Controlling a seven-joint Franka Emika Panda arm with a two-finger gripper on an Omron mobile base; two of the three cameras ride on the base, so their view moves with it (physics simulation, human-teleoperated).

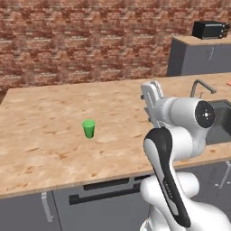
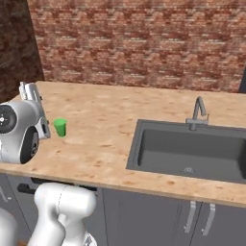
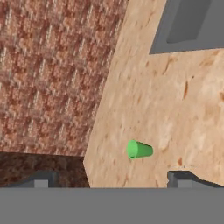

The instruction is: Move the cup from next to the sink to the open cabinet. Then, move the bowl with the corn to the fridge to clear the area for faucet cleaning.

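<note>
The small green cup [image 1: 89, 128] stands upright on the wooden counter [image 1: 45, 113], well to the left of the dark grey sink [image 2: 192, 149] and its silver faucet [image 2: 198, 113]. In the hand view the cup [image 3: 139, 149] appears sideways because the camera is rolled, with the sink's corner [image 3: 188, 26] at the top right. My gripper [image 3: 114, 181] is open, its fingertips [image 3: 41, 179] wide apart, and it hovers above the counter some way from the cup with nothing between them. The bowl, corn, fridge and wall cabinet are out of view.
A brick wall [image 1: 90, 40] runs behind the counter. A black appliance [image 1: 210, 29] sits on a grey unit at the back right. Something small and red [image 1: 228, 83] lies at the right edge beyond the faucet [image 1: 200, 85]. Cupboards [image 1: 103, 191] sit under the counter.
</note>
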